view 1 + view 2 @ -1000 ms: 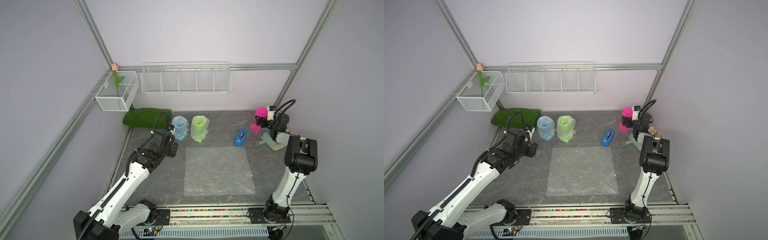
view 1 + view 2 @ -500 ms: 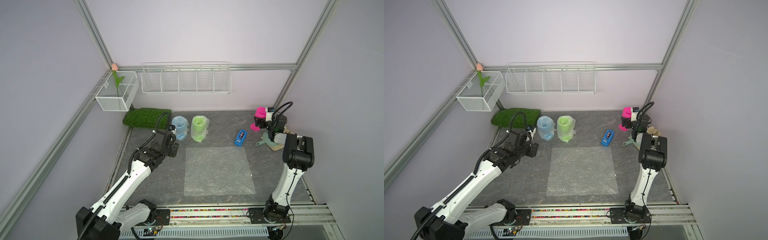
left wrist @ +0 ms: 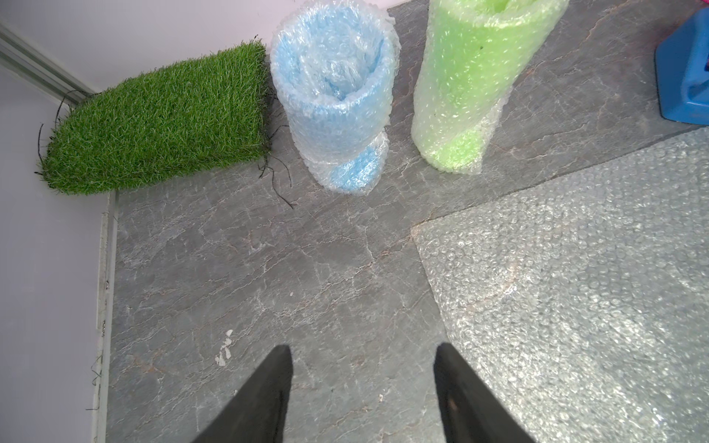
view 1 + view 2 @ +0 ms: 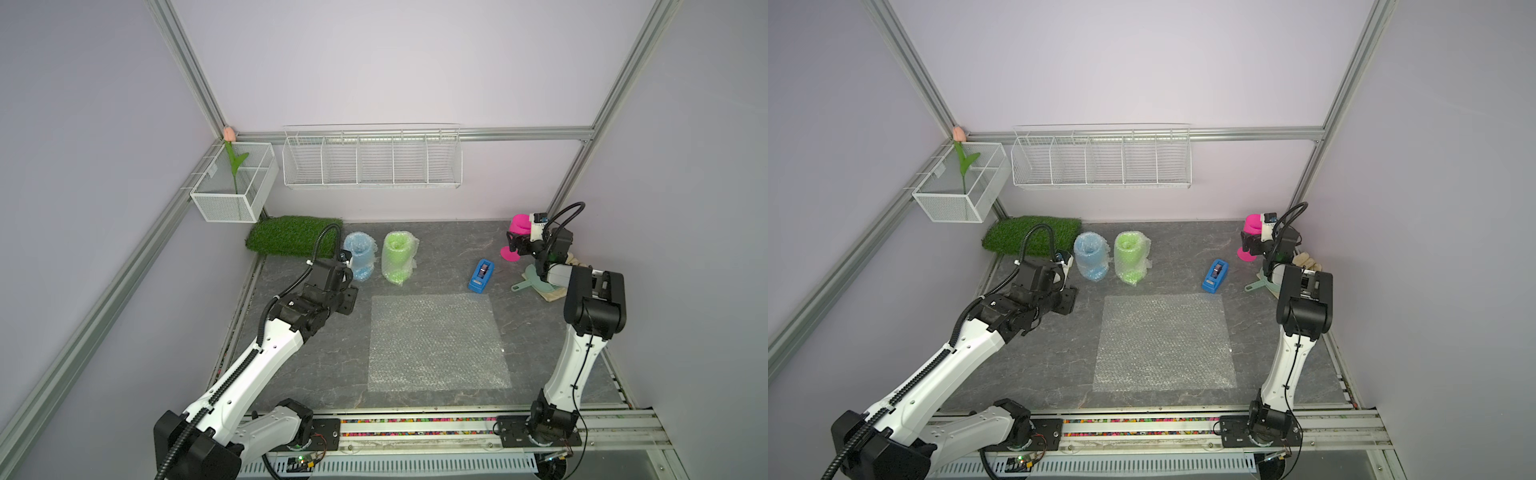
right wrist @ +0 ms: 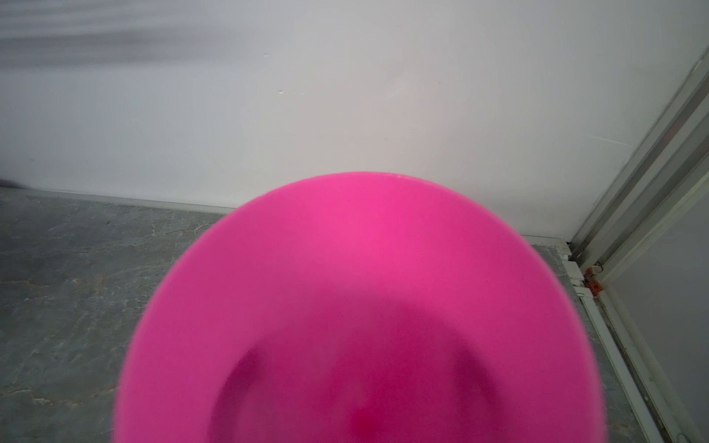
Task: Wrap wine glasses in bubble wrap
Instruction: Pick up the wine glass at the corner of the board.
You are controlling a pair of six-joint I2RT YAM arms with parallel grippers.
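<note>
The hot pink wine glass (image 4: 519,224) stands uncovered at the back right, and its bowl fills the right wrist view (image 5: 360,249). My right gripper (image 4: 515,243) is open, with its fingers straddling the glass below the bowl; they show only as dark shadows through the pink plastic. The sky blue glass (image 4: 359,257) (image 3: 333,96) and the lime green glass (image 4: 398,257) (image 3: 468,84) stand rolled in bubble wrap at the back left. A flat bubble wrap sheet (image 4: 436,340) (image 3: 575,268) lies mid-table. My left gripper (image 3: 362,353) hangs open over bare table, between the blue glass and the sheet's corner.
A blue tape dispenser (image 4: 481,276) lies between the sheet and the pink glass. A teal scoop (image 4: 534,282) and a beige cloth (image 4: 555,293) lie under the right arm. A grass mat (image 4: 293,235) fills the back left corner, and wire baskets (image 4: 372,160) hang on the wall.
My right gripper has edged in toward the pink glass, which has stayed where it was. The left arm has barely shifted.
</note>
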